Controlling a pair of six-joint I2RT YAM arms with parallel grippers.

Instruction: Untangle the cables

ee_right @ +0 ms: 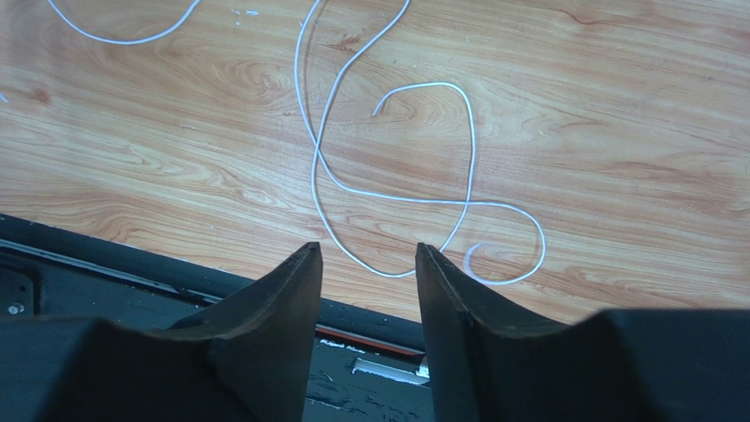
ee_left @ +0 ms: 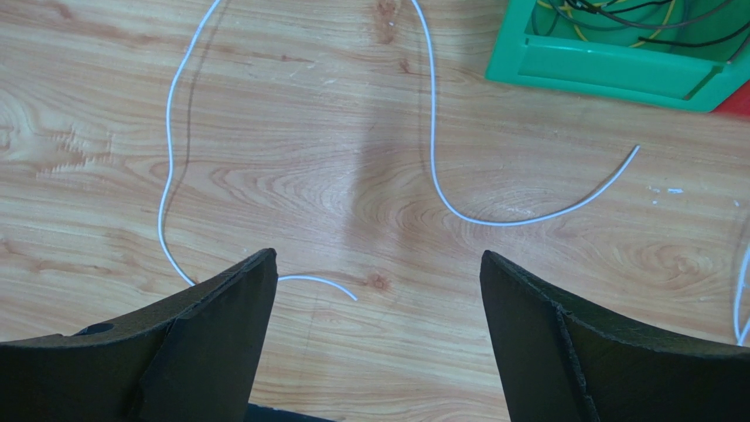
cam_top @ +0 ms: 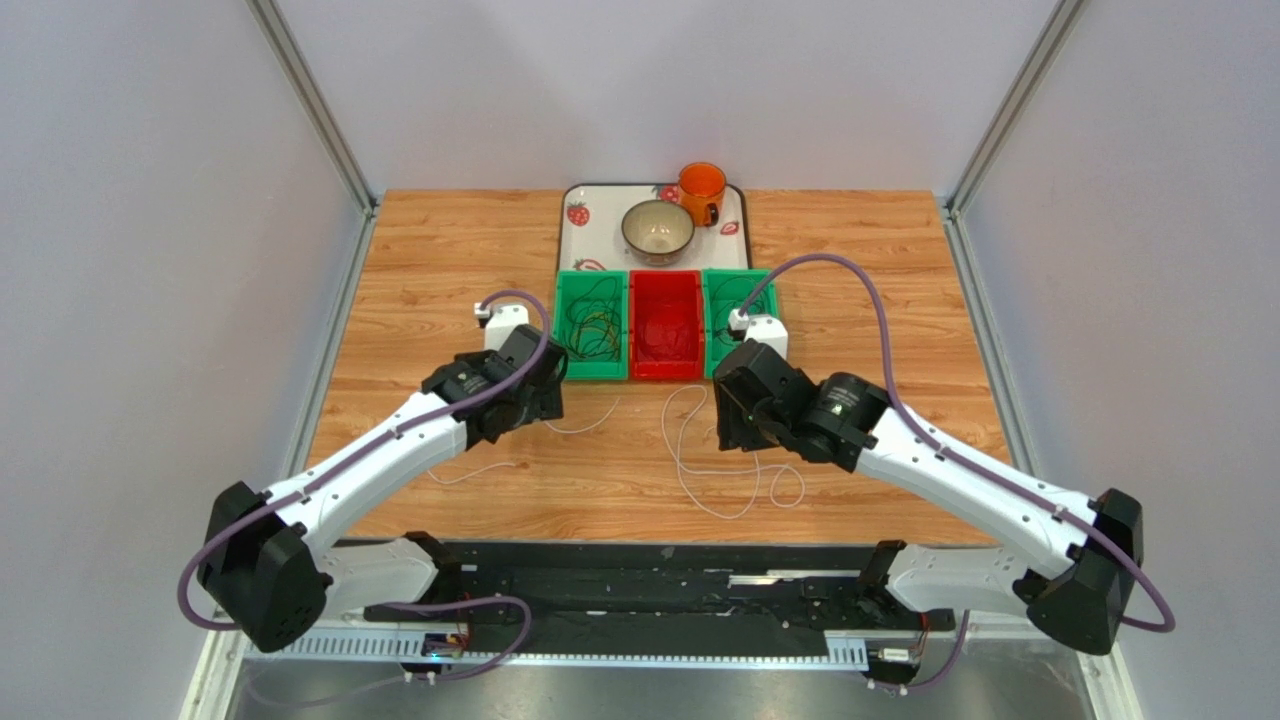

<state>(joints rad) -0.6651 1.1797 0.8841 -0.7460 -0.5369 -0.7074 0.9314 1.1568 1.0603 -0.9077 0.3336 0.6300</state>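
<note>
Because these cables are string-thin, light and limp, they will probably sag and slip rather than hold a shape. A pinch should close fully on a single strand, best on a free stretch away from any crossing. One white cable (ee_right: 414,201) lies looped over itself on the wooden table (cam_top: 902,300), at 12 o'clock from the right gripper (ee_right: 367,248), whose fingers stand apart and hold nothing. A second white cable (ee_left: 493,222) curves at 12 o'clock from the left gripper (ee_left: 377,257), which is spread wide and empty above the wood. A tangle (cam_top: 591,323) of yellow and dark strands sits in the left green bin (cam_top: 589,372), at 11 o'clock from the table's centre, beside a red bin (cam_top: 666,369). No brand, label or writing is legible anywhere.
</note>
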